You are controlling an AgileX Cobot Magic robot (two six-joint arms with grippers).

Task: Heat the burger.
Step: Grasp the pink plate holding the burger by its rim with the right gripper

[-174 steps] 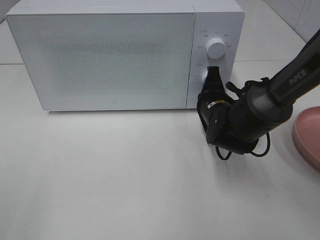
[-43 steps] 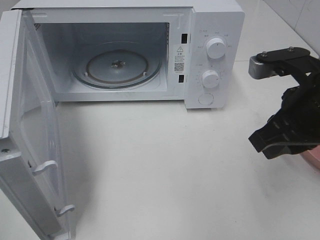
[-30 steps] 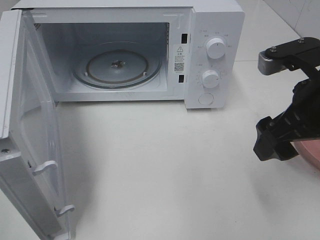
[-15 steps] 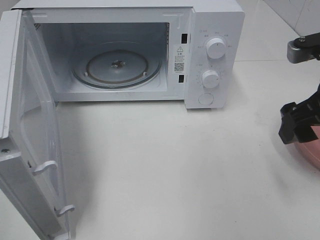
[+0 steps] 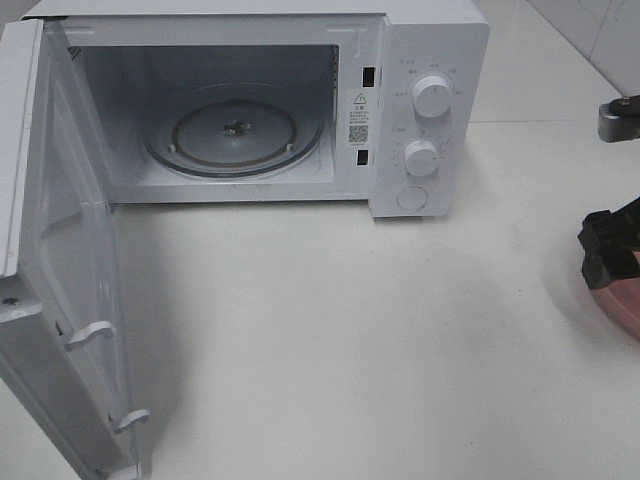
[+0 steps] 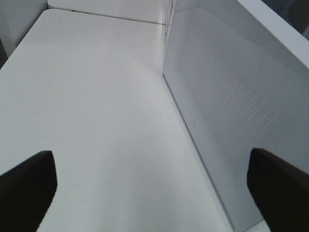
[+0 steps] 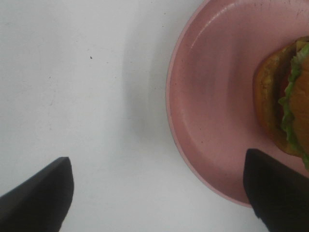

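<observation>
While the microwave (image 5: 430, 60) stands open, the burger (image 7: 285, 96) sits on the pink plate (image 7: 217, 96). The right hand (image 7: 157, 193) hangs wide open over the plate's edge, holding nothing. The left hand (image 6: 154, 188) is open, empty too.

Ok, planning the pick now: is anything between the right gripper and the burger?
Nothing visible: the open right gripper hangs over the pink plate edge, only bare plate between it and the burger.

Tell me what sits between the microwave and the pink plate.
Nothing: in the exterior high view only bare white tabletop runs from the microwave to the pink plate.
</observation>
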